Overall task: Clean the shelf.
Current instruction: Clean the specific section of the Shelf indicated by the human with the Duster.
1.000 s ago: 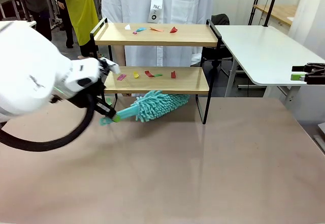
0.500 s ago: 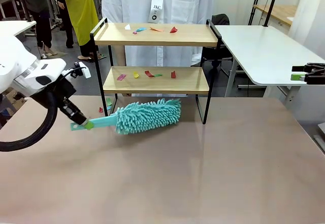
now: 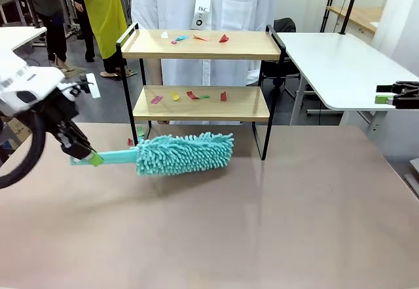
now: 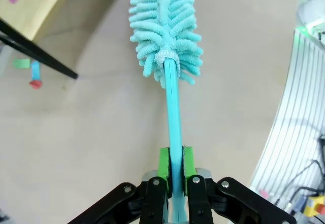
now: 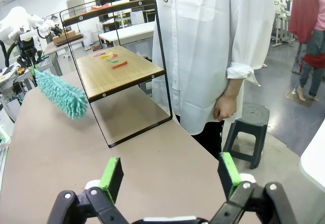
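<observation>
Front view: shelf (image 3: 243,110) at the far edge of the table (image 3: 262,223), coloured scraps (image 3: 190,95) on both boards; left gripper (image 3: 88,158) clamped on the handle of the duster (image 3: 184,153), fluffy head low over the table just before the shelf; right gripper (image 3: 383,94) far right, spread wide, holding nothing. Left wrist view: green pads (image 4: 162,162) of the left gripper (image 4: 173,166) pinching the duster (image 4: 165,26) handle, shelf (image 4: 43,5) corner at top left. Right wrist view: right gripper (image 5: 170,176) wide apart, shelf (image 5: 122,70) and duster (image 5: 58,94) beyond, person (image 5: 208,46) beside.
</observation>
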`<state>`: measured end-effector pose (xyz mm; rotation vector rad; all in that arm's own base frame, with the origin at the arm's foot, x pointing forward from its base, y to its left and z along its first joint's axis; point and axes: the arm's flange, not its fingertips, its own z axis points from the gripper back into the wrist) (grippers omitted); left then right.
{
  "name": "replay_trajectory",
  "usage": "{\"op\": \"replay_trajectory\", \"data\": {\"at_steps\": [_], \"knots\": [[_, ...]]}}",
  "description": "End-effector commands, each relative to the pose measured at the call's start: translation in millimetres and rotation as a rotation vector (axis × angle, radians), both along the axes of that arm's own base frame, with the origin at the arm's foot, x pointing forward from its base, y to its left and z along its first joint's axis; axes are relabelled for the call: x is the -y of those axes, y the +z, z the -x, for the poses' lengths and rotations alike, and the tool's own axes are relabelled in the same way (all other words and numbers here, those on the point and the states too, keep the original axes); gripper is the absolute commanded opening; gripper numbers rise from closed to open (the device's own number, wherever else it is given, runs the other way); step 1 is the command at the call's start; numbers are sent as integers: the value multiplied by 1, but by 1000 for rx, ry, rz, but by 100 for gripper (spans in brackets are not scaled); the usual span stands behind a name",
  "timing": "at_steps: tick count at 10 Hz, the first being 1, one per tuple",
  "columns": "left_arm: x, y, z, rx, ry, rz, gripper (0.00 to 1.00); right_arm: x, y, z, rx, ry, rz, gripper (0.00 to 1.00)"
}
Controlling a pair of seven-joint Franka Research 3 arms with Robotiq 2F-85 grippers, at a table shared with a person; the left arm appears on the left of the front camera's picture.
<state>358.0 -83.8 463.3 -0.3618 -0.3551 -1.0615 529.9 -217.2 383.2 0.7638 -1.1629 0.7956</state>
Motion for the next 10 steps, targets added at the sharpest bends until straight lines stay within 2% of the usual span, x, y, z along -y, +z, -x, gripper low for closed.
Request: {"op": "replay_trajectory", "data": {"at_steps": [1,3,4,5,7,9,10], "knots": [[10,-19,-10,-12,-12,6,13,-2,2,-1,4,-1,2,100],[10,-19,-10,-12,-12,6,13,-2,2,-1,4,-1,2,100],[0,-2,1,-9,0,-3,13,-2,2,-1,4,-1,2,100],[5,31,2,44,-83,-100,13,-2,2,-1,4,-1,2,100],[-18,80,-4,49,-138,-214,13,-2,2,-1,4,-1,2,100],[-40,114,-5,-25,-265,-292,13,-2,2,-1,4,-1,2,100],[-51,131,-6,-37,-266,-360,13,-2,2,-1,4,-1,2,100]]}}
